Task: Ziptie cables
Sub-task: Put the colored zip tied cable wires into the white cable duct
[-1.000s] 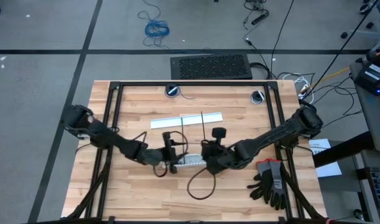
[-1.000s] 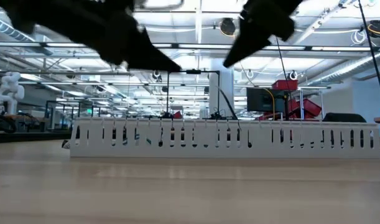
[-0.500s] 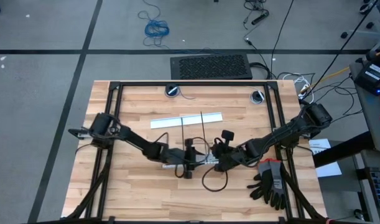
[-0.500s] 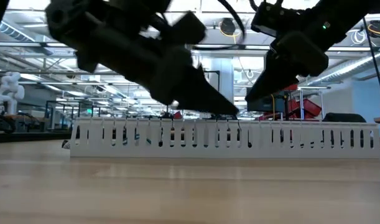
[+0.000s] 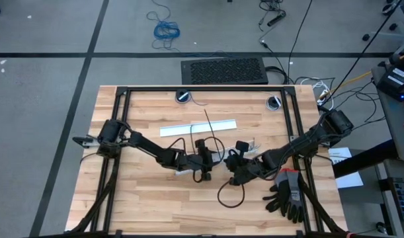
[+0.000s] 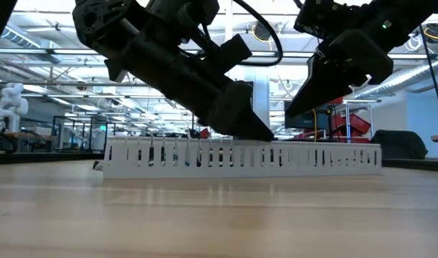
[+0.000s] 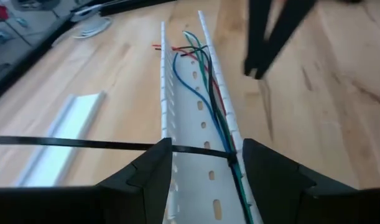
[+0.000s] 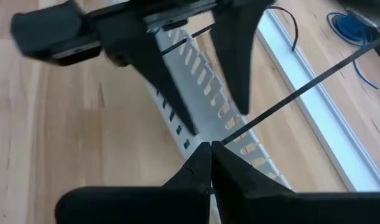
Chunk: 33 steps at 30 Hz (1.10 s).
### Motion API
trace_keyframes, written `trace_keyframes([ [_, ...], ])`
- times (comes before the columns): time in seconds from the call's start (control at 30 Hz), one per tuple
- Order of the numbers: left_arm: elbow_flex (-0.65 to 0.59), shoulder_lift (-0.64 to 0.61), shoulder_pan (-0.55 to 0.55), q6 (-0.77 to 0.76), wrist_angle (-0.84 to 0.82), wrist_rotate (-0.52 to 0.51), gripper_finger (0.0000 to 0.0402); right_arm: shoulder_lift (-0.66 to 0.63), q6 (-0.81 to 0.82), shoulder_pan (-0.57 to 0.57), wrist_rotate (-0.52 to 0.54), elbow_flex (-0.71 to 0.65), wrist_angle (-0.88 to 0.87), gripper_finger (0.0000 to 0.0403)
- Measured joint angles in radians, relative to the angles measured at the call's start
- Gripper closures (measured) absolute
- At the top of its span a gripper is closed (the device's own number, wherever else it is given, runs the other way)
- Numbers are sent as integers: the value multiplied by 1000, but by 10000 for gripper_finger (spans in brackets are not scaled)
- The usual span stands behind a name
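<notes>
The thin, springy ziptie (image 8: 289, 93) is free of the closed right gripper (image 8: 209, 149), best held near its end, while the left gripper (image 7: 205, 163), fingers apart, straddles the limp cables (image 7: 208, 93).

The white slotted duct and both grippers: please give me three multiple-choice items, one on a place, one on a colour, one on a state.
1. Where do the thin wires lie?
A. inside the white slotted duct
B. on the black gloves
C. on the floor

2. What colour is the ziptie that crosses the duct?
A. white
B. black
C. yellow

3. How does the right gripper stand?
A. wide open over the duct
B. out of view
C. shut and empty

Answers:
1. A, the left wrist view shows the blue, green and red wires running along the duct's channel.
2. B, it shows as a thin black strip between the left gripper fingers.
3. C, in the right wrist view the fingertips meet with nothing between them.
</notes>
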Motion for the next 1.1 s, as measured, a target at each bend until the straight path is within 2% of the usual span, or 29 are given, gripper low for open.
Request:
trace_keyframes([
  [0.3, -1, -85, 19, -22, -113, -83, 208, 0, 2, 8, 0, 0, -1, 403],
  [0.43, -1, -63, 74, -103, -157, 33, 215, 0, -3, 8, 0, 0, 0, 403],
  [0.77, -1, -61, 115, -97, -163, 142, 236, 0, -2, 8, 0, 0, -5, 403],
  [1.1, -1, -35, 123, -102, -92, 159, 242, 0, -3, 8, 0, 0, -4, 403],
])
